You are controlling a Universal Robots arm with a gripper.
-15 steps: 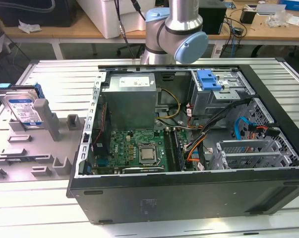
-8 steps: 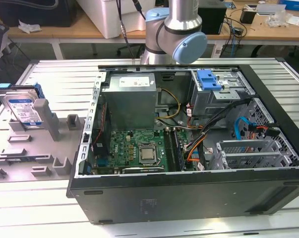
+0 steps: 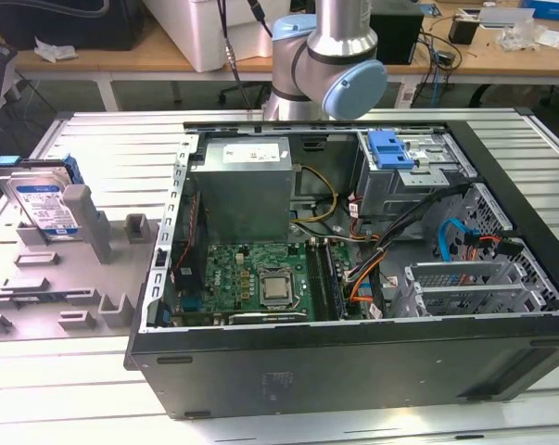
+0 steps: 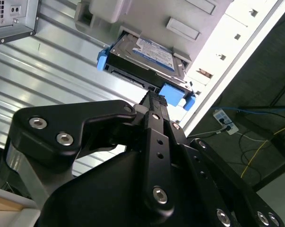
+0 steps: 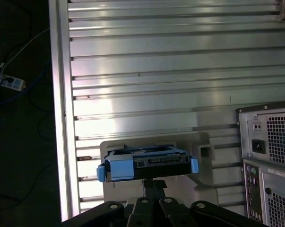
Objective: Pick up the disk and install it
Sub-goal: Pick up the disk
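Progress: nothing is completed yet, judging by how things lie. The flat silver hard drive with a blue-and-white label and blue plastic carrier, the disk (image 3: 40, 199), stands propped in the grey plastic fixture (image 3: 84, 218) at the exterior view's left, well apart from the open black computer case (image 3: 353, 371). In the first wrist view the black gripper (image 5: 154, 183) faces the disk's edge with its jaws drawn together, empty and short of contact. Pick-up and installation both remain.

Count: one disk, one fixture, one case, one gripper, and one bright-blue bracket (image 3: 390, 148) inside the case.
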